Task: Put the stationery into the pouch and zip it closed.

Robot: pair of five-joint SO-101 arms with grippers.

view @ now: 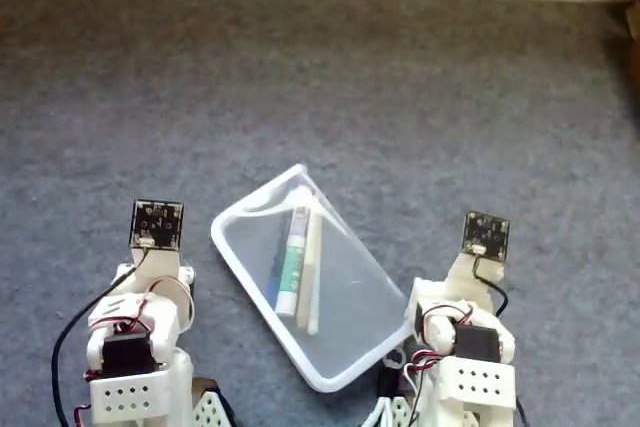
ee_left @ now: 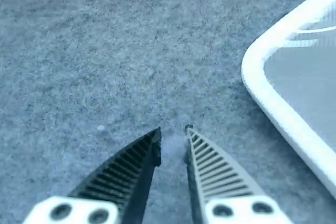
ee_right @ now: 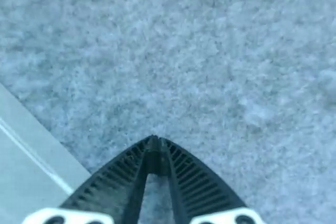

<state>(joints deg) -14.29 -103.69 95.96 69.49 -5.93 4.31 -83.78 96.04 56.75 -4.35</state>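
One clear plastic pouch with white rim (view: 352, 292), flat on grey carpet (view: 420, 97), between two grippers. Inside: four items, one green-and-white tube, one blue item, one cream stick (view: 311, 272) and one pale thin stick, side by side. Left gripper (ee_left: 173, 132): tips slightly parted, holding nothing, pouch rim near. Right gripper (ee_right: 154, 139): tips pressed together, empty, pouch edge beside.

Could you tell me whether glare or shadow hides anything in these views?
High view: soft, even light; the clear pouch carries a faint sheen, yet the stationery inside shows through. Left wrist view: the pouch's white rim is bright, with no hard shadow under the left gripper. Right wrist view: the right gripper sits in even light, no glare.
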